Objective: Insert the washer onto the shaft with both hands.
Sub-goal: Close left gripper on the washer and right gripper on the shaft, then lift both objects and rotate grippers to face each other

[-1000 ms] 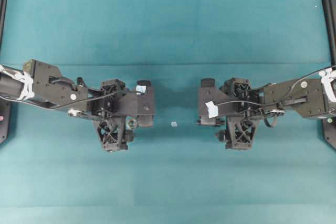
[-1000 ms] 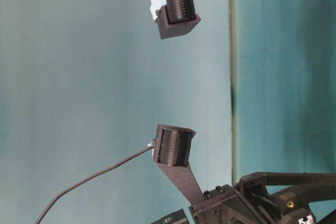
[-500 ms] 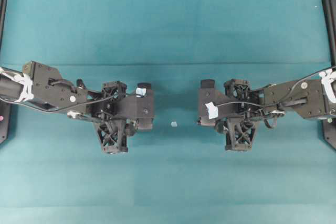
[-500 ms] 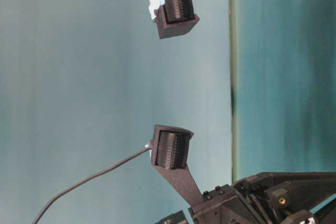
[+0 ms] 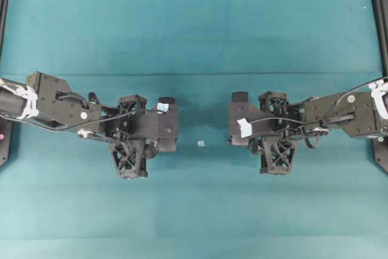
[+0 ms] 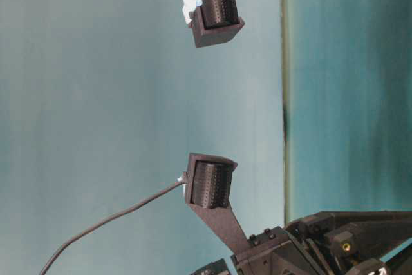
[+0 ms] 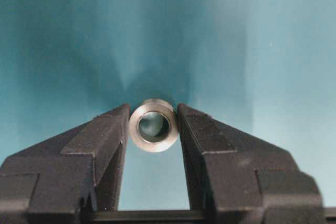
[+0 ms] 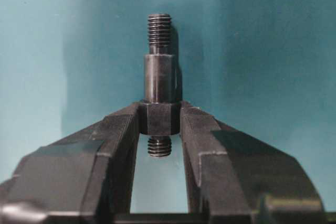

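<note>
Left wrist view: washer (image 7: 153,126) pinched between left gripper's (image 7: 153,129) fingertips.

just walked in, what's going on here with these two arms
Two robot arms face each other over a teal table. The left end effector is shut on the washer, its hole facing the wrist camera. The right end effector grips the shaft by its thick collar, with a threaded end pointing away. The two parts are apart and not yet joined. A tiny pale speck lies on the table between the arms.

The light was soft and even. Dark shadows spread on the teal cloth (image 7: 63,35) toward twelve o'clock in both wrist pictures.
</note>
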